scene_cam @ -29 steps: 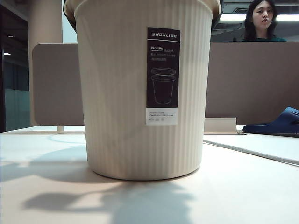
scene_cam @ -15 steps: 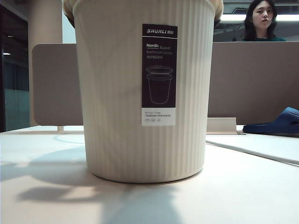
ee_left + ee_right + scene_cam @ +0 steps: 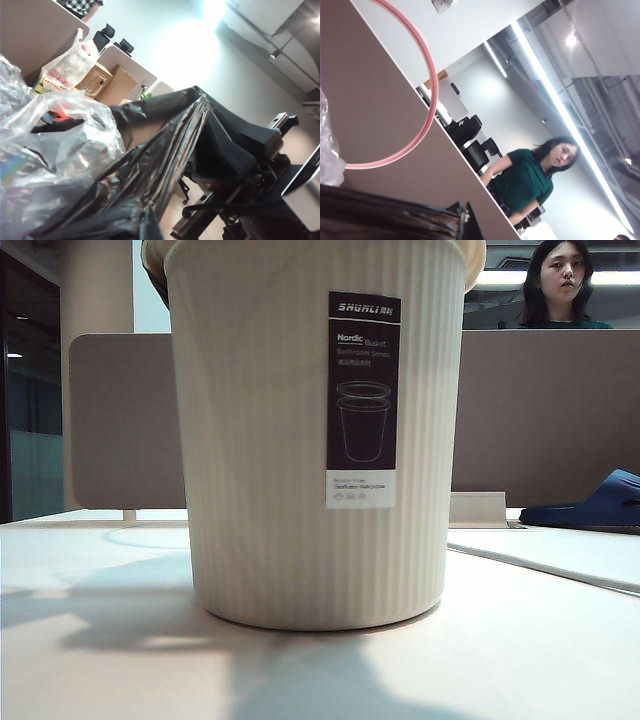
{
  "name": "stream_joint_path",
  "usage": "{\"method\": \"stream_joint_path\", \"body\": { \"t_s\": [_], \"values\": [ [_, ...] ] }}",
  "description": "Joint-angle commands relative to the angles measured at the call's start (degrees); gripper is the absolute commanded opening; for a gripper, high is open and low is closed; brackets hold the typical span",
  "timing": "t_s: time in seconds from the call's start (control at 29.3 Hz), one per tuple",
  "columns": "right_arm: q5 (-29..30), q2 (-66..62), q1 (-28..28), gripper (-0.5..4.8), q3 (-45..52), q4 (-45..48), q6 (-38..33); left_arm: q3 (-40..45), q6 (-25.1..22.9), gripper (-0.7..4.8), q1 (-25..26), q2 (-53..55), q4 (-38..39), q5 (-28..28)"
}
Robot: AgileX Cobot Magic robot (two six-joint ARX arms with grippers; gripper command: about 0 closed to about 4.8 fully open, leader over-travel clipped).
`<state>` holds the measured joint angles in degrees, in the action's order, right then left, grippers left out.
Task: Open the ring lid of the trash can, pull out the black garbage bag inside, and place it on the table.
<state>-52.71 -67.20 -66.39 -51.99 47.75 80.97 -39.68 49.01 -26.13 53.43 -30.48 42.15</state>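
Observation:
The cream ribbed trash can stands on the white table and fills the exterior view, where neither gripper shows. A dark sliver hangs at its upper left rim. In the left wrist view the black garbage bag is pulled taut, with clear film bunched beside it. My left gripper is shut on its folds. My right gripper is shut on another stretched part of the black bag. The pink ring lid hangs in front of the brown partition; what carries it is hidden.
The right arm's black body is close beyond the bag in the left wrist view. A dark blue slipper lies at the back right by the grey-brown partition. A person in green stands behind it.
The trash can has shifted slightly, first left, then right, with its label ending farther right. The shadows on the table in front have moved.

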Motion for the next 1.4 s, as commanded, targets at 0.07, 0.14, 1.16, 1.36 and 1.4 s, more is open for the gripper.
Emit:
{"method": "stream_joint_path", "body": {
  "t_s": [0.07,0.14,1.16,1.36,1.4],
  "values": [
    [0.15,0.87,0.57,-0.02,-0.96,2.75,-0.48,-0.26,-1.29,-0.05,0.22,-0.28,-0.57,-0.11],
    [0.17,0.90,0.57,-0.02,-0.96,2.16,-0.92,-0.31,-2.71,0.12,0.52,-0.70,-0.59,-0.13],
    [1.57,0.98,0.22,-0.02,-0.96,-4.24,-6.03,-0.35,-60.83,4.08,12.92,-10.51,26.80,0.46],
    [3.39,0.98,0.17,-0.02,-0.96,-5.73,-9.25,-0.35,-65.22,4.08,12.87,-7.85,26.53,-1.44],
    [3.61,0.98,0.17,-0.02,-0.98,-5.73,-9.25,-0.35,-65.72,4.07,12.87,-7.06,26.14,-1.44]
  ]
}}
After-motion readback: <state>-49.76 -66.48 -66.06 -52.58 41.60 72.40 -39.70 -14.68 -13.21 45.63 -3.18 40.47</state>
